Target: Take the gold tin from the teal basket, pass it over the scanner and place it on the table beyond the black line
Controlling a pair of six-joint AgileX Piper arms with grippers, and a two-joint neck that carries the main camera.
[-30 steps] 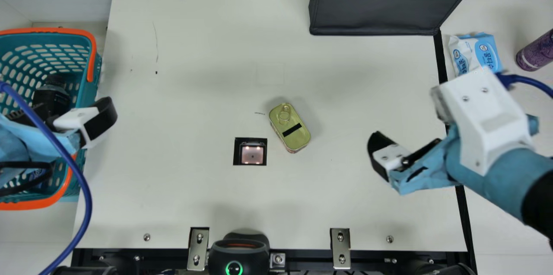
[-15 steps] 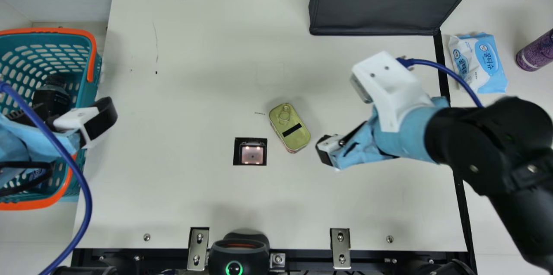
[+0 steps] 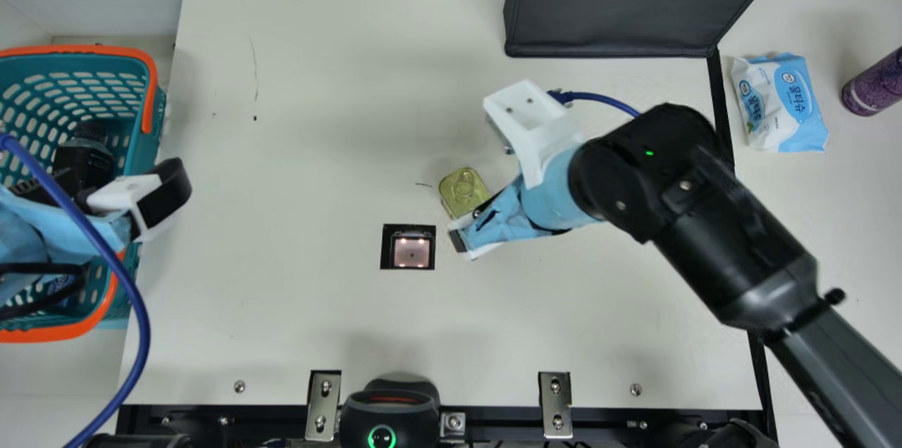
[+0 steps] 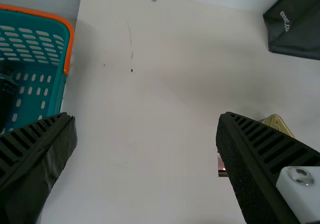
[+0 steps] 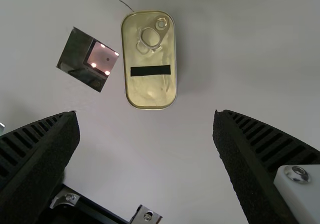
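**Right tool (image 5: 146,114) apart, close to the gold tin (image 5: 149,91), not gripping**

In the main view, out of the teal basket (image 3: 149,106) and down on the bench (image 3: 282,307), just beside the scanner (image 3: 412,252). Impossible to tell whether scanned. Left to do, by the look of it: closing on the gold tin, passing over the scanner if unscanned, setting down beyond the black line (image 3: 720,106). Ring-pull end toward the far left, long axis slanting back to near right, near part hidden under the right tool.

In the left wrist view, left tool (image 4: 146,116) wide apart with nothing between, next to the teal basket.

In the right wrist view, also wide apart. Ring-pull end pointing away from the right tool, long axis roughly square to the closing direction; probably well lined up for gripping across the long sides.
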